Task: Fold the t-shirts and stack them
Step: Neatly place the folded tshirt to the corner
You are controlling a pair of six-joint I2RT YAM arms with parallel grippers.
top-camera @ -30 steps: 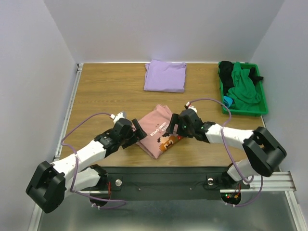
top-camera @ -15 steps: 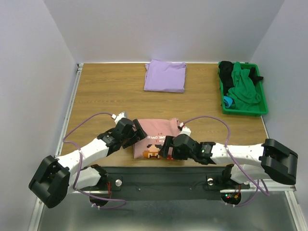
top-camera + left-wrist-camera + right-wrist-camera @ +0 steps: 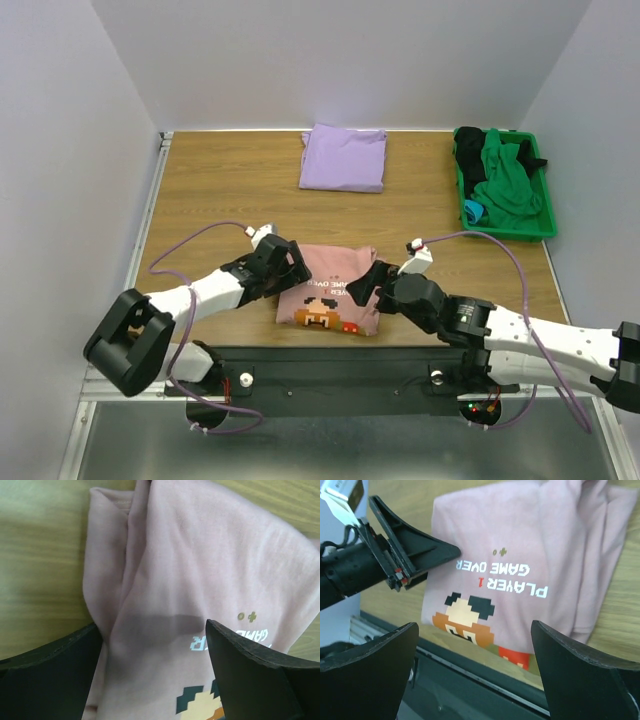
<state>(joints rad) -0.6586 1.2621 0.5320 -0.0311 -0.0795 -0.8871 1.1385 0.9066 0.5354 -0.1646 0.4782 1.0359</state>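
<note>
1. Near the front edge of the table, between the two arms, lies the dusty-pink t-shirt. It is folded into a rough rectangle, with its orange-brown cartoon print and white "PLAYER 1 GAME OVER" lettering face up.
2. At the shirt's left edge sits the left gripper with its jaws apart. In its wrist view the two dark fingers stand wide, with pink cloth showing between them and nothing clamped (whether the tips touch the cloth I cannot tell).
3. On the shirt's right side is the right gripper, its jaws also spread wide and holding nothing. Its own camera looks down on the print, with one finger at each lower corner of the view.
4. Along the shirt's right side the cloth is bunched into a few long folds, while the printed part lies smooth.
5. Over by the far edge lies the lavender t-shirt, folded flat and well apart from the pink one.
6. In the far right corner stands a green tray holding a heap of green and black clothes.
</note>
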